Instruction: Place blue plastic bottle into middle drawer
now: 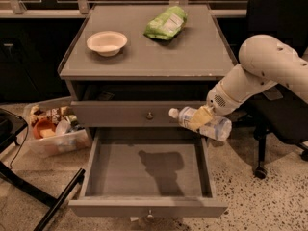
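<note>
The blue plastic bottle is clear with a white cap pointing left. It lies nearly level in the air over the right rear of the open middle drawer. My gripper is shut on the bottle around its middle, a yellowish finger across it. The white arm comes in from the upper right. The drawer is pulled out, its grey floor bare apart from the arm's shadow. Its knob shows at the front.
A cream bowl and a green snack bag sit on the cabinet top. The partly open upper drawer front is above the wide-open one. A plastic bin of items stands on the floor at left. A black chair is at right.
</note>
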You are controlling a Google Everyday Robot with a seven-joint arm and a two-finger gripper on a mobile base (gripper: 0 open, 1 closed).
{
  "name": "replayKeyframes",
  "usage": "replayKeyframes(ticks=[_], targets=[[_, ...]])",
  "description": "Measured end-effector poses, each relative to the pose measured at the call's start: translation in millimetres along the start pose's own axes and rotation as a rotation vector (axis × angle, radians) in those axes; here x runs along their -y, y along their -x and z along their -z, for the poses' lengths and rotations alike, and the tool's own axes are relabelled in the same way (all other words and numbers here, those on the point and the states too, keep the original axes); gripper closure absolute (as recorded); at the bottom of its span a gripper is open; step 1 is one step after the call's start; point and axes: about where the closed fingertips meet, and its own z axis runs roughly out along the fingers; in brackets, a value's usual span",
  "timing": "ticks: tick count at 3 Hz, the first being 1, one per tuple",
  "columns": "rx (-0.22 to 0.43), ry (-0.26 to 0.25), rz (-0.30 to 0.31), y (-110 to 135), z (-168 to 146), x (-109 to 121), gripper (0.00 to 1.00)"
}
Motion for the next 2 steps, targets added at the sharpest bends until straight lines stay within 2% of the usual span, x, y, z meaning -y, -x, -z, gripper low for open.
replayKeyframes(ticks=[1, 2], targets=[[-0.040, 0.003, 0.063, -5, -32, -9, 1.00], [-0.099, 0.018, 0.152, -18, -94, -14, 1.00]])
